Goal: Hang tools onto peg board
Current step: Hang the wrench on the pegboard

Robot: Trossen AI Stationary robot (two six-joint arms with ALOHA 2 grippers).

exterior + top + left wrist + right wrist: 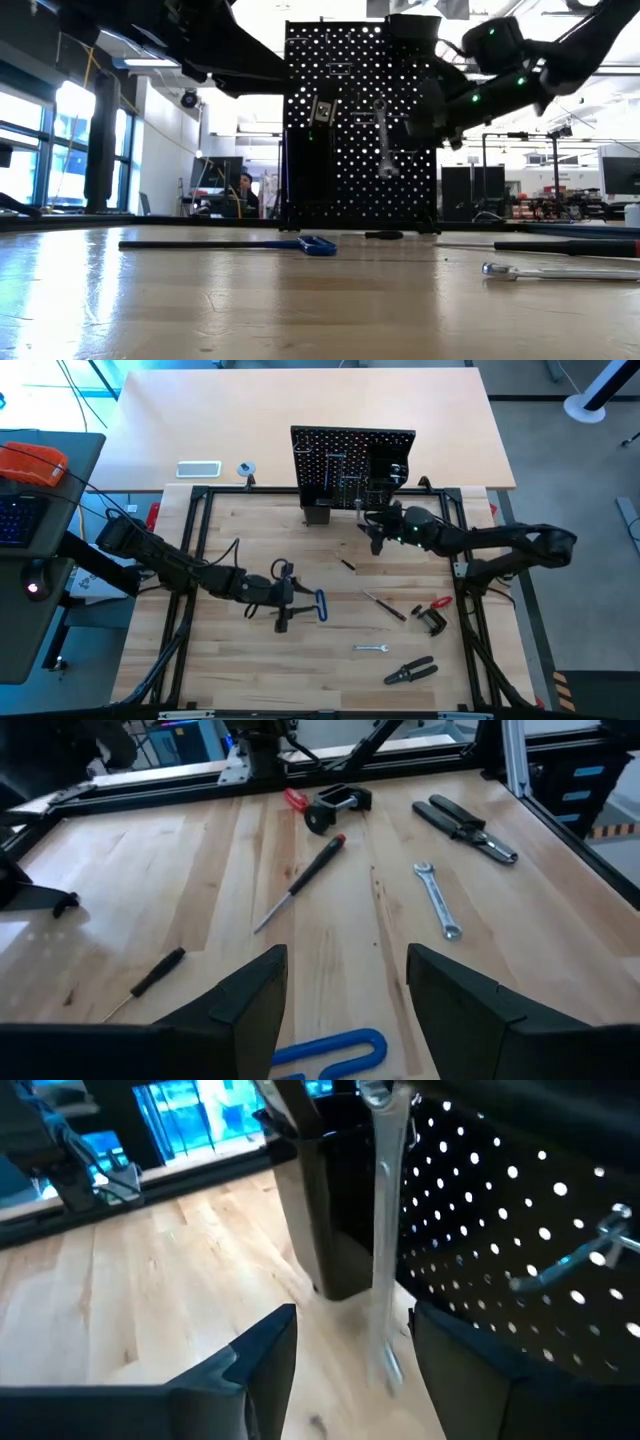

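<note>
The peg board [350, 460] stands upright at the table's far side. A silver wrench [385, 1230] hangs from it by its top end, next to the black bin [330, 1210]. My right gripper [350, 1340] is open just in front of the wrench, with a finger on either side and clear of it. The blue-handled bent key [320, 605] lies flat at mid-table. My left gripper [298, 602] hovers open over its right end, and the key's blue loop [335, 1048] shows between the fingers. More tools lie on the right half of the table.
A small screwdriver [346, 564], a red-handled screwdriver [385, 605], a clamp [432, 617], a wrench [370, 648] and pliers [410, 672] lie on the right half. A white tray [198, 469] and a tape roll [246, 468] sit behind the black frame. A person [243, 190] sits far behind.
</note>
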